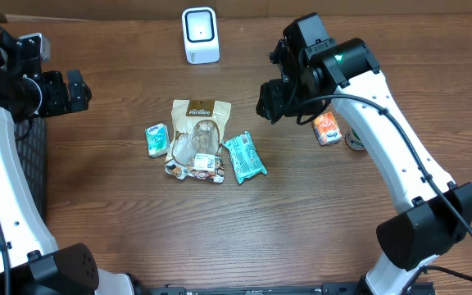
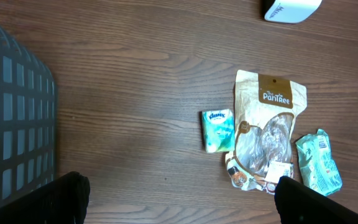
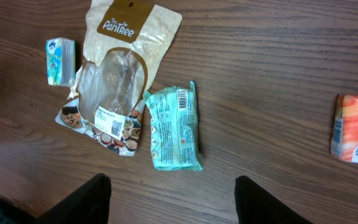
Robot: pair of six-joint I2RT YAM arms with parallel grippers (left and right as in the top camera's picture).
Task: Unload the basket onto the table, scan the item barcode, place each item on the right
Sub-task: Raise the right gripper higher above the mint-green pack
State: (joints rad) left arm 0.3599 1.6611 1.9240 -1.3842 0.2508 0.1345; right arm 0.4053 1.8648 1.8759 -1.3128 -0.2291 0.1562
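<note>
The groceries are lying flat and loosely bunched in the middle of the counter (image 3: pixel 272 56), probably so that each can be picked out singly. The white scanner (image 1: pixel 201 34) is standing upright at the far edge with its window facing up, so an item has to be lifted and turned toward it.

The teal packet (image 3: pixel 174 132) seems to be the one being lined up, though that is only a guess from the framing. It is lying with its barcode (image 3: pixel 181 98) facing up at its far end, its long edge just beside the brown snack bag (image 3: pixel 120 74). A small tissue pack (image 3: pixel 60 60) is sitting on the bag's other side, and an orange packet (image 3: pixel 355 129) is lying well apart to the right.

The right claw (image 3: pixel 171 181) is hanging above the counter with its fingers spread and nothing between them. The teal packet is sitting just ahead of the gap and roughly centred on it.

The left claw (image 2: pixel 182 180) is gaping wide and empty, hovering off to the left near the dark basket (image 2: pixel 11 124), well away from the pile.
</note>
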